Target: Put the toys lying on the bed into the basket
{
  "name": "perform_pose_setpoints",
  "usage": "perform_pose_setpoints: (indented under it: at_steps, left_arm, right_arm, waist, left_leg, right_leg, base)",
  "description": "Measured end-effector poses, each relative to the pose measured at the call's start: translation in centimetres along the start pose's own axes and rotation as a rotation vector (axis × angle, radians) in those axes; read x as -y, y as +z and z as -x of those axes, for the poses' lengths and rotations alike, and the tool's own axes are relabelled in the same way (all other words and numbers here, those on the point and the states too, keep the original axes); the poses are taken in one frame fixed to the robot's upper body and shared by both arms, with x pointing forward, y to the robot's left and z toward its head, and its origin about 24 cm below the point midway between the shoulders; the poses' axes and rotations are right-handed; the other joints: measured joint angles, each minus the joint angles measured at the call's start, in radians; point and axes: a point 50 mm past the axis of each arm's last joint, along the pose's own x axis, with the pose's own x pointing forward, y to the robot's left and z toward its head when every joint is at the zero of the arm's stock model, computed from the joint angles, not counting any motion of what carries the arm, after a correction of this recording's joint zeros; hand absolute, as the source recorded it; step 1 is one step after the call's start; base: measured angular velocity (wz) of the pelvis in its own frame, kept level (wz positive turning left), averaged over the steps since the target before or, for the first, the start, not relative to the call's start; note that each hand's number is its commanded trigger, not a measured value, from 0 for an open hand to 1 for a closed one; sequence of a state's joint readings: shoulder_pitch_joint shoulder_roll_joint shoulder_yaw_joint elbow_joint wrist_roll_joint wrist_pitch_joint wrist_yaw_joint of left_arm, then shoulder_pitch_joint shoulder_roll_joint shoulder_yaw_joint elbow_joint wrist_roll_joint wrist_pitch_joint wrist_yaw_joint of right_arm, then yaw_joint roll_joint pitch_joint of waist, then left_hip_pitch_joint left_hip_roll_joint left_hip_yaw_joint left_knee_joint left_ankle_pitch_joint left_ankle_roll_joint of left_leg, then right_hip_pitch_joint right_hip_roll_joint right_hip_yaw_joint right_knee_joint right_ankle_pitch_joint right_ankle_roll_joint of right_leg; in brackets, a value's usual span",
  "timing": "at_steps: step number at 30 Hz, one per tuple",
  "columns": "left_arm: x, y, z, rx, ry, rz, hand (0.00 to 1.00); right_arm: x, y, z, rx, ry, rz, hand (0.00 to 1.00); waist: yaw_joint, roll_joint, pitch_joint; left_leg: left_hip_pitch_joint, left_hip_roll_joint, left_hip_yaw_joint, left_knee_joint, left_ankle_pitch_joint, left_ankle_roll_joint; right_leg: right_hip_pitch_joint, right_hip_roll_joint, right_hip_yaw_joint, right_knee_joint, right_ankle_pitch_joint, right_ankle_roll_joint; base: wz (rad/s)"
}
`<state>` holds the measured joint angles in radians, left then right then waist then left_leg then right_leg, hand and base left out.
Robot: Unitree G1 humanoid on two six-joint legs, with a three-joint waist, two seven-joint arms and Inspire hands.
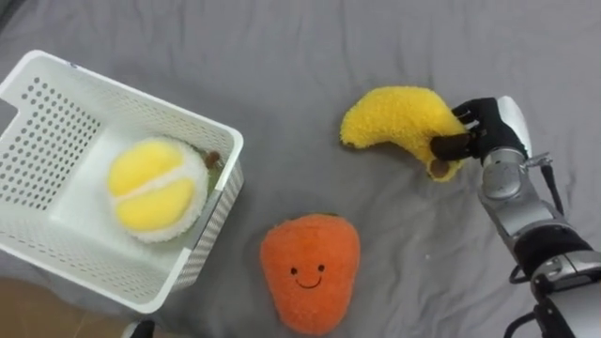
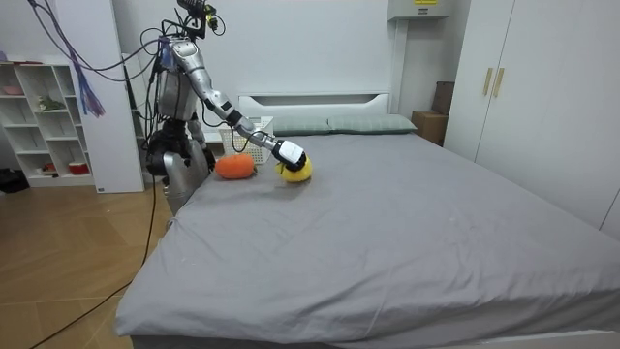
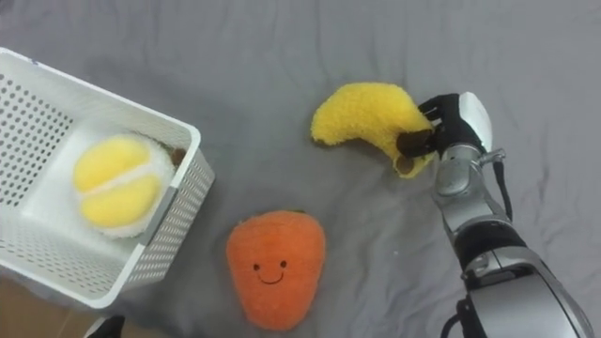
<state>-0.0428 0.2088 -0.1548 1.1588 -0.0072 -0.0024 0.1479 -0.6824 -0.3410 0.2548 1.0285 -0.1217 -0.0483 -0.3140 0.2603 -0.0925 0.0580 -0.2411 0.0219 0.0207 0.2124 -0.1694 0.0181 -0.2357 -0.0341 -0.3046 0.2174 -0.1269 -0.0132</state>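
A yellow plush banana [image 1: 404,122] lies on the grey bed, and my right hand [image 1: 484,131] is shut on its right end, thumb and fingers pinching the plush. An orange plush carrot with a smiling face [image 1: 310,270] lies nearer to me, apart from the hand. A round yellow and white plush toy [image 1: 155,188] sits inside the white perforated basket [image 1: 56,122] at the left. In the room view I stand at the bedside with my right arm stretched out to the banana [image 2: 295,171], next to the carrot [image 2: 234,167].
The grey bedsheet [image 1: 310,66] spreads wide around the toys. The basket [image 2: 254,136] stands near the bed's edge by me. A white shelf [image 2: 48,116] and a wardrobe [image 2: 542,107] stand off the bed, with pillows [image 2: 358,123] at the headboard.
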Motion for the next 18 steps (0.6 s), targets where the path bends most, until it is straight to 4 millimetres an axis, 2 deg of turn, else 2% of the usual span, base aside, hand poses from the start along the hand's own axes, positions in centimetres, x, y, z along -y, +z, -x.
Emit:
perform_pose_setpoints:
  at_steps: [2,4,5,7,9,11,13,17,18]
  left_arm:
    - [-0.2,-0.7,0.1,-0.020,0.016,0.016,0.00]
    - [-0.3,-1.5,0.3,-0.038,0.033,0.018,0.00]
    - [-0.4,-2.0,0.4,-0.050,0.038,0.002,0.00]
    - [-0.5,-3.2,0.7,-0.074,0.055,-0.017,0.00]
    - [-0.6,-3.9,0.9,-0.091,0.062,-0.022,0.00]
    - [-0.7,-4.6,1.1,-0.103,0.067,-0.035,0.00]
    - [-0.8,-5.0,1.3,-0.122,0.073,-0.034,0.00]
    - [-0.7,-5.4,1.5,-0.133,0.097,-0.035,0.00]
    - [-0.5,-6.0,1.7,-0.149,0.094,-0.040,0.00]
  right_arm:
    - [0.1,1.7,-0.1,0.071,-0.007,-0.024,1.00]
    - [0.0,2.6,0.3,0.123,-0.006,-0.046,1.00]
    - [-0.2,3.0,0.8,0.158,0.000,-0.054,1.00]
    - [-0.2,4.9,1.6,0.256,0.009,-0.083,1.00]
    - [-0.1,5.7,1.9,0.298,0.016,-0.099,1.00]
    - [-0.2,6.0,2.1,0.310,0.029,-0.103,1.00]
    - [-0.1,6.7,2.5,0.336,0.031,-0.109,1.00]
    - [-0.2,7.3,3.1,0.371,0.048,-0.121,1.00]
    - [-0.3,7.8,3.3,0.393,0.059,-0.127,1.00]
  waist:
    - [-0.012,0.000,-0.0022]
    - [-0.014,-0.004,-0.0156]
    - [-0.017,-0.007,-0.0280]
    - [-0.025,-0.009,-0.0313]
    - [-0.035,-0.007,-0.0334]
    - [-0.036,-0.008,-0.0394]
    - [-0.042,-0.004,-0.0500]
    - [-0.032,0.004,-0.0522]
    - [-0.031,0.011,-0.0594]
  left_leg:
    - [0.027,-0.001,0.001,-0.001,0.000,0.000]
    - [0.061,-0.003,0.005,-0.009,0.000,0.000]
    - [0.083,-0.004,0.003,-0.015,0.000,0.000]
    - [0.125,-0.007,-0.003,-0.023,0.000,0.000]
    - [0.160,-0.013,-0.008,-0.027,0.000,0.000]
    - [0.191,-0.013,-0.007,-0.027,0.000,0.000]
    - [0.210,-0.014,-0.008,-0.028,-0.001,0.000]
    - [0.235,-0.016,-0.008,-0.034,-0.004,0.002]
    - [0.235,-0.019,-0.012,-0.028,-0.007,0.003]
  right_leg:
    - [0.031,0.000,-0.004,-0.010,0.000,0.000]
    - [0.074,0.002,-0.005,-0.034,0.000,0.000]
    - [0.104,0.003,-0.006,-0.051,0.000,0.000]
    - [0.155,0.003,-0.025,-0.069,0.000,0.001]
    - [0.196,0.002,-0.033,-0.077,0.000,0.001]
    - [0.232,-0.001,-0.036,-0.085,-0.003,0.005]
    - [0.256,-0.003,-0.042,-0.083,-0.003,0.006]
    - [0.286,-0.004,-0.029,-0.079,-0.004,0.006]
    - [0.288,-0.007,-0.028,-0.074,-0.004,0.006]
  base:
    - [0.02]
    - [0.09]
    - [0.10]
    - [0.10]
    - [0.14]
    - [0.13]
    - [0.18]
    - [0.04]
    - [-0.04]
